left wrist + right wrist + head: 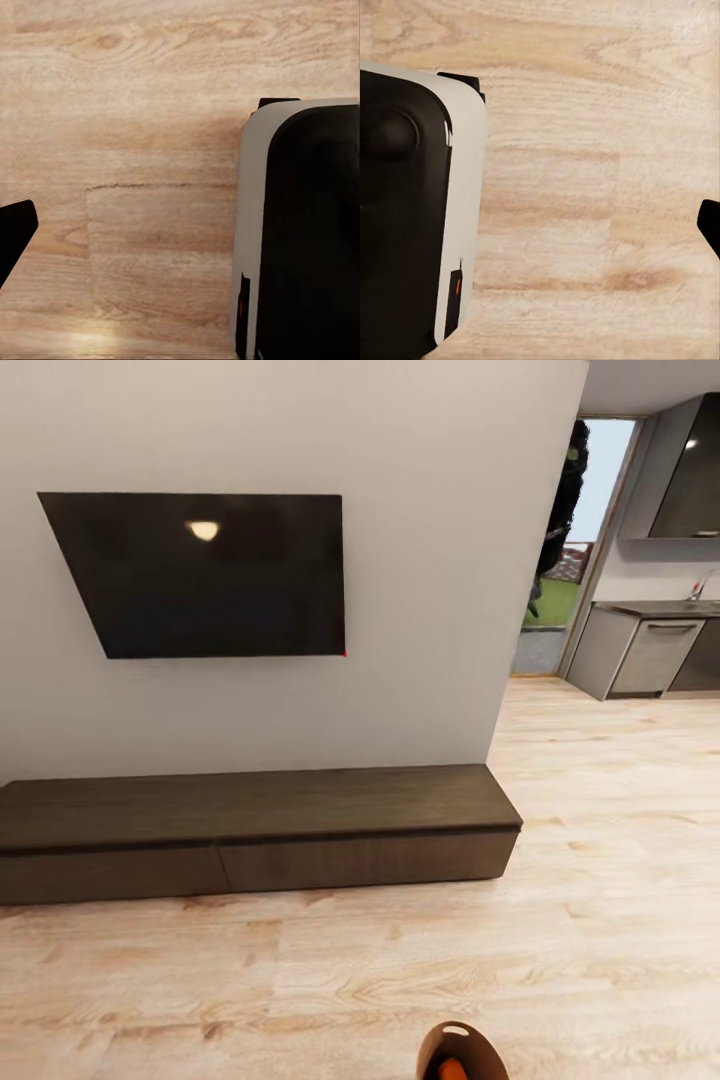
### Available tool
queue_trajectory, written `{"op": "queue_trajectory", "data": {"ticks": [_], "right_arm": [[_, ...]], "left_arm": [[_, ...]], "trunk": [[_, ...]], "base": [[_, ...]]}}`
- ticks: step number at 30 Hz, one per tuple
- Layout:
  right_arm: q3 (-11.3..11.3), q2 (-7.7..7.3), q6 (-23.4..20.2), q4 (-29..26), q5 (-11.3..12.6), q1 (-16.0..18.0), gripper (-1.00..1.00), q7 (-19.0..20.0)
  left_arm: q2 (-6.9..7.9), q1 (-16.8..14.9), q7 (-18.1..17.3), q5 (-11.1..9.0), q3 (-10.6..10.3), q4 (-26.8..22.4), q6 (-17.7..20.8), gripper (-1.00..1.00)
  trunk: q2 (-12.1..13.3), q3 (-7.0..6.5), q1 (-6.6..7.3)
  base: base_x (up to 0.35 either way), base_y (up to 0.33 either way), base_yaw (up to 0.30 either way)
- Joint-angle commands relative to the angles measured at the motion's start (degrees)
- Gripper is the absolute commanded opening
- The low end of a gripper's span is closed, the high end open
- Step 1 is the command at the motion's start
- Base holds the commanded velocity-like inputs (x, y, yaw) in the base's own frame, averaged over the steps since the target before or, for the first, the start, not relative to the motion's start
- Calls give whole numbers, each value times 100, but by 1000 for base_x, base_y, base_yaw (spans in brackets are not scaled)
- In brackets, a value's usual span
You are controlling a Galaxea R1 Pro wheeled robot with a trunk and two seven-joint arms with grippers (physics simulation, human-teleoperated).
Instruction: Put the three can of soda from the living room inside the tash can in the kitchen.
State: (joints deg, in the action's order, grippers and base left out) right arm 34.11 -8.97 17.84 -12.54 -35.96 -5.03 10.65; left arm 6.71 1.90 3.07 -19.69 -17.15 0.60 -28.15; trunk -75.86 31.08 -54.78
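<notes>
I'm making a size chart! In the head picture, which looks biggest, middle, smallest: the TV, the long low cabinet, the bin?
1. Long low cabinet
2. TV
3. Bin, cut off by the picture's edge, so partly unsure.

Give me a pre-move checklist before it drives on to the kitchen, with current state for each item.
1. Small round bin with tan-brown inside at the head view's bottom edge: ok.
2. Orange soda can inside that bin: ok, one shows; other cans cannot tell.
3. Route over the light wooden floor toward the grey kitchen counter unit: ok, looks open.
4. Clearance from the long dark low cabinet under the black wall-mounted TV: ok, cabinet ends left of the passage.
5. Left and right pincer state: cannot tell; only a dark tip at each wrist view's edge.
</notes>
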Motion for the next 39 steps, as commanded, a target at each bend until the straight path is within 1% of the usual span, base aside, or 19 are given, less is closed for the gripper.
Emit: {"op": "queue_trajectory", "data": {"ticks": [1, 14, 29, 39], "right_arm": [[2, -3, 0, 14, 0, 0, 100, 0], [11, -47, 0, 256, 6, 0, 100, -2], [1, 3, 0, 287, -8, 2, 100, 6], [4, 7, 0, 448, -7, 2, 100, 6]], "left_arm": [[-1, 1, 0, 0, 0, 0, 12, 100], [6, 8, 1, -2, 9, 1, 61, 100], [0, 10, -2, 0, 9, 1, 64, 100], [24, 10, -6, -4, 11, 1, 67, 100]], "trunk": [[42, -19, 23], [563, -252, 308], [1165, -521, 638], [1566, -701, 857]], "base": [[0, 0, 0], [0, 0, 0], [0, 0, 0], [0, 0, 0]]}}
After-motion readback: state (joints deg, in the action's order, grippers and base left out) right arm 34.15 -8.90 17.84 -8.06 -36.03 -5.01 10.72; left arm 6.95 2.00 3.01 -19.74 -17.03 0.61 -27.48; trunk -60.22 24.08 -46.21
